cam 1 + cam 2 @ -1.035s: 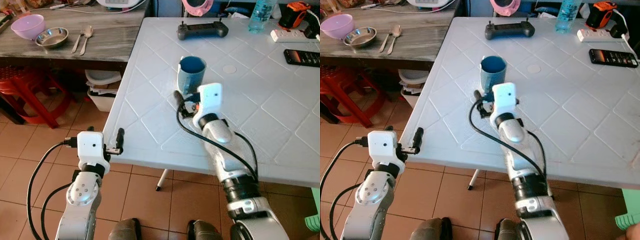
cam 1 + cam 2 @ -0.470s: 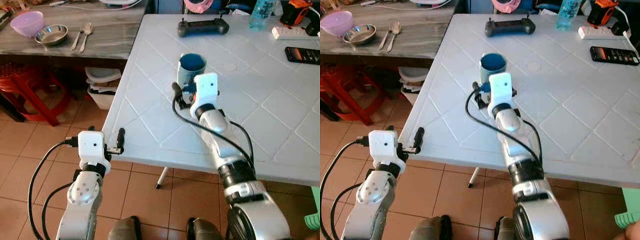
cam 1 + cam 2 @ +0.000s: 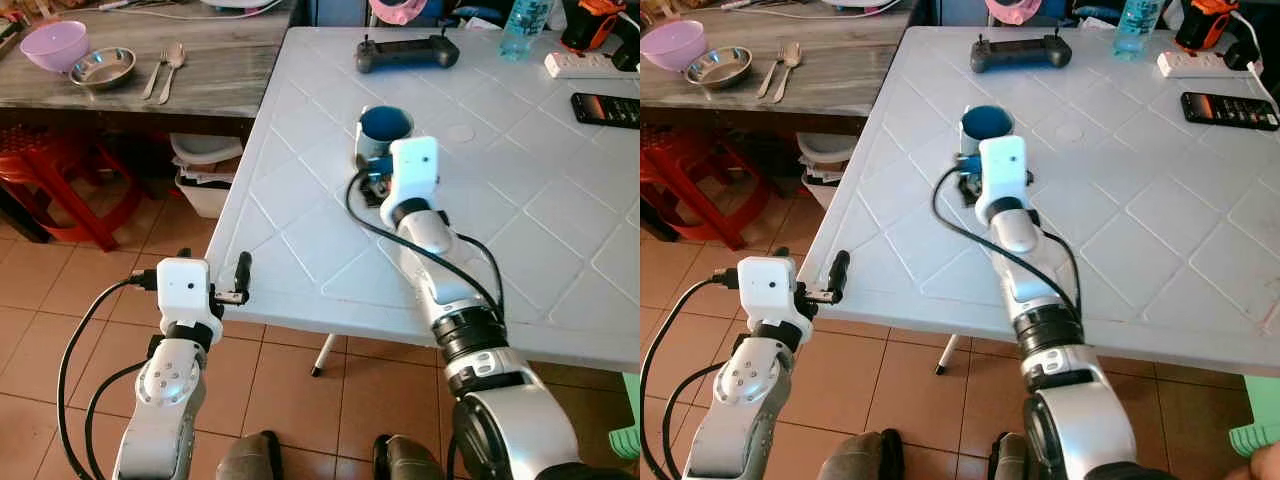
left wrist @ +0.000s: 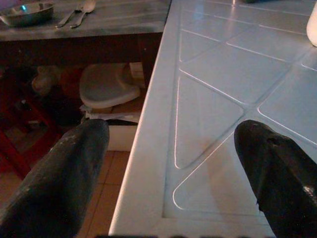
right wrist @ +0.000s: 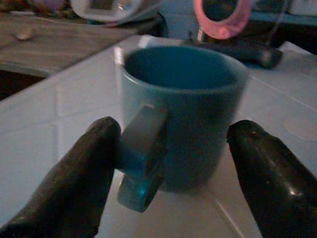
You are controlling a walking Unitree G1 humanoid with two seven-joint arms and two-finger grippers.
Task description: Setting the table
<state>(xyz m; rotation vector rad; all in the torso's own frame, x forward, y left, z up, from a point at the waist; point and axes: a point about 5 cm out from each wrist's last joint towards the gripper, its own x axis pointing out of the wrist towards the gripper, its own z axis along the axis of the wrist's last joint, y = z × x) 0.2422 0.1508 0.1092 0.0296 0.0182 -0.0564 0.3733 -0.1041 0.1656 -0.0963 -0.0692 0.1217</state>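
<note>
Blue ceramic mug (image 5: 183, 111) upright, handle toward right gripper (image 5: 171, 148) | jaws wide, flanking mug | mug base hidden behind wrist | left gripper (image 4: 173, 173) jaws wide, lower-left surface edge (image 3: 225, 300)

- Left arm (image 3: 160, 400), lower left of frame: silver segmented casing, round joint cover with small screws, white box-shaped wrist module, looping black cables.
- Left hand (image 3: 240, 281): two long black fingers (image 4: 64, 183), matte, scuffed with pale specks.
- Right arm (image 3: 450, 300), centre to lower right: silver casing, black ribbed collar, white wrist module, black cable looping alongside.
- Right hand (image 5: 168, 163): two rounded black fingers (image 5: 79, 178).
- Dark shoe tips (image 3: 250, 462), bottom edge.
</note>
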